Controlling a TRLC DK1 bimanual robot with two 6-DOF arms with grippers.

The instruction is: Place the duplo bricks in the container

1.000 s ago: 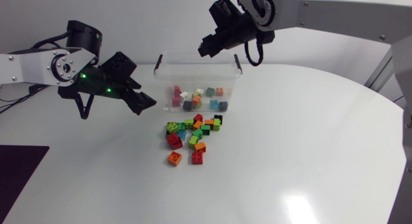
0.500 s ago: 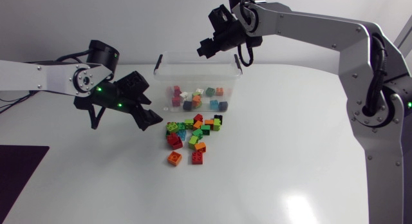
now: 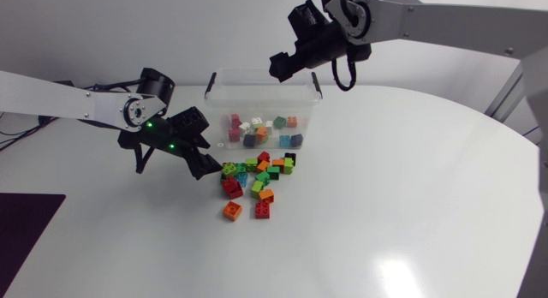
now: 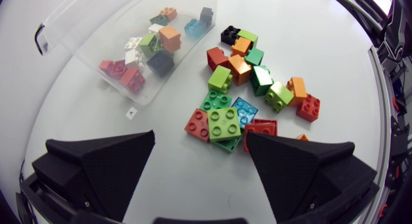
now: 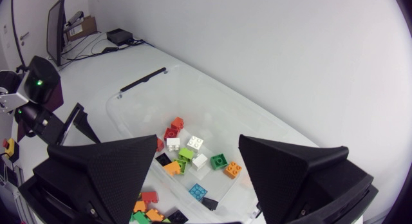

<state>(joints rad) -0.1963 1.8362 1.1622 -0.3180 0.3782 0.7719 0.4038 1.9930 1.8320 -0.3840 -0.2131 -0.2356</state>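
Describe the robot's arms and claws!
The left arm and right arm have silver-white links and black joints. The left gripper and right gripper are matte black, with two wedge fingers. The left carries green lights; a black cable loops beside the right.

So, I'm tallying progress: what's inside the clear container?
The container holds a loose scatter of bricks: red, white, green, orange, blue and dark ones. Any lying beneath others are covered, so no exact count.
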